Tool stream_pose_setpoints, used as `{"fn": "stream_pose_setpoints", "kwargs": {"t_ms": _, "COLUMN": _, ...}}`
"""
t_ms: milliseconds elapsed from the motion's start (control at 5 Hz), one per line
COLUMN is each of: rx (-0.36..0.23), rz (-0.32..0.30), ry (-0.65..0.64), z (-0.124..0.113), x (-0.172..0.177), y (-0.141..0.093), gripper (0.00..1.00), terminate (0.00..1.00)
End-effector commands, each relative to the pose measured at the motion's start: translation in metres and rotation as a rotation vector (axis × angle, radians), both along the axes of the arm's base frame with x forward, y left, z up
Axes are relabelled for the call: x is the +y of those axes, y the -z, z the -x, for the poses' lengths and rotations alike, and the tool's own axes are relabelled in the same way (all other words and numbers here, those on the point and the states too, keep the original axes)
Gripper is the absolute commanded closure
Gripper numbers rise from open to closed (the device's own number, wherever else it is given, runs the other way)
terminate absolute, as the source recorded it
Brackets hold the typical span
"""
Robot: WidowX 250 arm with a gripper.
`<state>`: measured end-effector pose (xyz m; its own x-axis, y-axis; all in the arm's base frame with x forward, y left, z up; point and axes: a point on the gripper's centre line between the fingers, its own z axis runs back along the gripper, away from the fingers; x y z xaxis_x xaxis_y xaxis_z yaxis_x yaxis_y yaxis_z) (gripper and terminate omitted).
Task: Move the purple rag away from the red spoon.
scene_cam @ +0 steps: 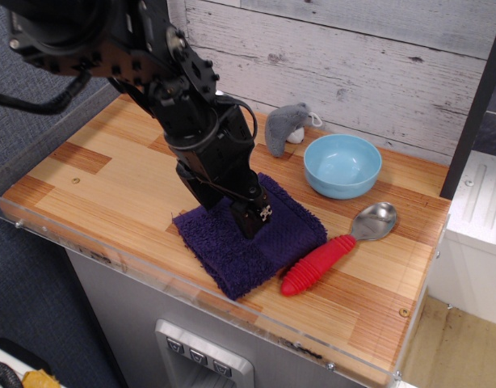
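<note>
Gripper (pixel 236 212), black, w/ small white marks near one tip that I can't read: tips just above the rag (pixel 252 234); fingers stand wide apart, no cloth pinched btwn them. Rag: dark purple terry square, fuzzy edges, lying flat near the front of the table (pixel 111 162) (striped wood planks, clear plastic rim). Spoon (pixel 337 249): ribbed red rubbery handle touching rag's right edge, shiny metal bowl pointing to the back right. Behind it, smooth light-blue bowl (pixel 342 165); grey plush toy (pixel 284 128) against whitewashed plank wall (pixel 353 56).
</note>
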<state>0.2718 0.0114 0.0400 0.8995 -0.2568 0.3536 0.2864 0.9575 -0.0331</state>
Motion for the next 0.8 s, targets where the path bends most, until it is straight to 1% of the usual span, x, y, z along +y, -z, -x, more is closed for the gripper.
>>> {"fn": "stream_pose_setpoints", "kwargs": {"t_ms": 0, "rx": -0.022, "rz": -0.023, "ry": -0.021, "z": -0.014, "x": -0.008, "y": 0.016, "gripper": 0.0, "terminate": 0.0}}
{"fn": "stream_pose_setpoints", "kwargs": {"t_ms": 200, "rx": 0.021, "rz": -0.015, "ry": -0.021, "z": -0.016, "x": -0.012, "y": 0.029, "gripper": 0.0, "terminate": 0.0}}
{"fn": "stream_pose_setpoints", "kwargs": {"t_ms": 400, "rx": 0.046, "rz": -0.021, "ry": -0.031, "z": -0.016, "x": -0.008, "y": 0.039, "gripper": 0.0, "terminate": 0.0}}
{"fn": "stream_pose_setpoints", "kwargs": {"t_ms": 600, "rx": 0.031, "rz": -0.028, "ry": -0.1, "z": -0.022, "x": 0.015, "y": 0.031, "gripper": 0.0, "terminate": 0.0}}
